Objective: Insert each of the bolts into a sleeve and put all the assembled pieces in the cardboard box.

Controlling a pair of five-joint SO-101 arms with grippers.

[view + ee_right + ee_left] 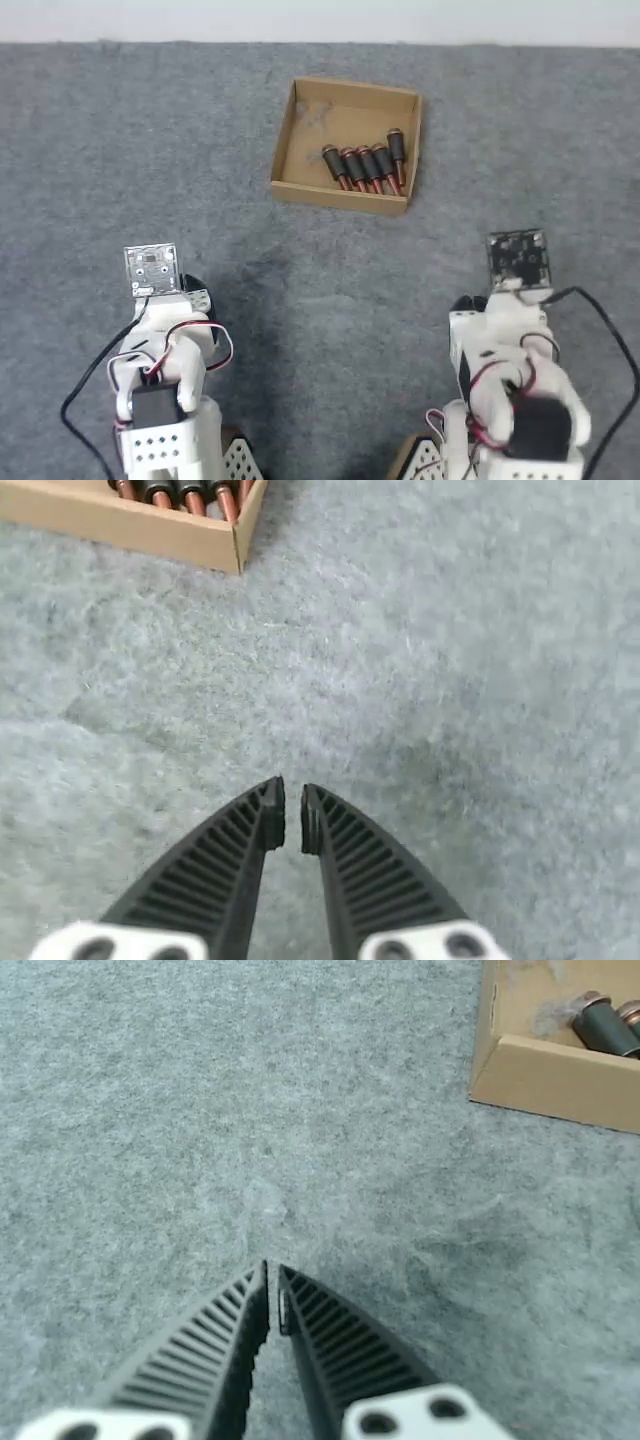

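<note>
Looking down on grey carpet (300, 300) covering the table. Lying far and central, a cardboard box (300, 130) holding five sleeved bolts (365, 165) side by side along its right wall. Sitting near, well apart from it, left arm (160, 350) and right arm (510, 370). Hanging over carpet, left gripper (272, 1275) and right gripper (292, 800), jaws nearly touching, gripping nothing.

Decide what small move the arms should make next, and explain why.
Probably a small one: I would draw the right arm back a little to rest and leave the left arm parked. Five assembled pieces lie side by side in the cardboard box. The left gripper and the right gripper are shut, hold nothing and sit back from the box over the grey mat.
</note>
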